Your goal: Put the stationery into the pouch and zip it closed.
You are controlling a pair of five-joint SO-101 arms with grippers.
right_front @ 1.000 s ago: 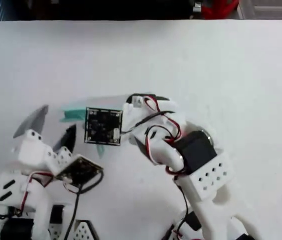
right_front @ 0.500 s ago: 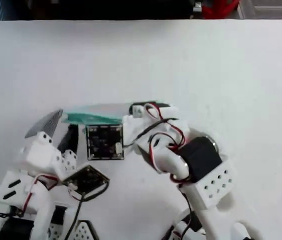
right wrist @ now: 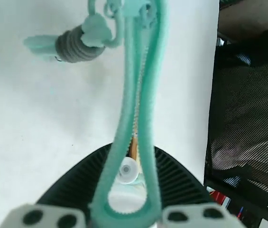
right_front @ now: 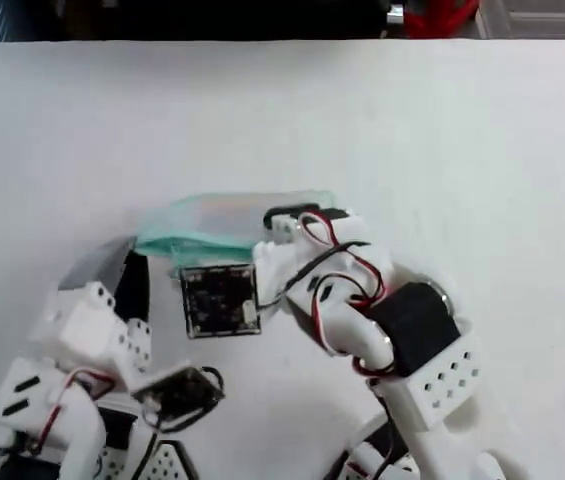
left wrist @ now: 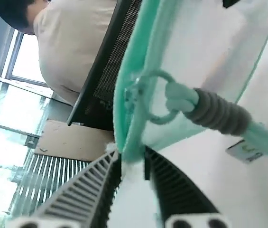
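Note:
A clear pouch (right_front: 224,222) with a teal zip edge is held off the table between both arms. My left gripper (right_front: 130,250) is shut on the pouch's left end; in the left wrist view its tips (left wrist: 131,159) pinch the teal edge (left wrist: 138,76) beside the ring zipper pull (left wrist: 181,97) and its grey cord (left wrist: 219,114). My right gripper (right_front: 290,215) is shut on the right end. In the right wrist view the zip (right wrist: 130,95) gapes between the jaws (right wrist: 133,152). Stationery (right wrist: 126,170) shows inside the gap, and the zipper pull (right wrist: 77,45) sits at the far end.
The white table (right_front: 442,140) stretches wide behind and to the right of the arms. A dark strip and a red object (right_front: 442,15) lie beyond its far edge. A black mesh chair (right wrist: 247,118) stands off the table.
Both grippers have drawn toward the table's near edge with the pouch. More of the pouch's clear side now faces the high camera, and the left gripper has shifted right.

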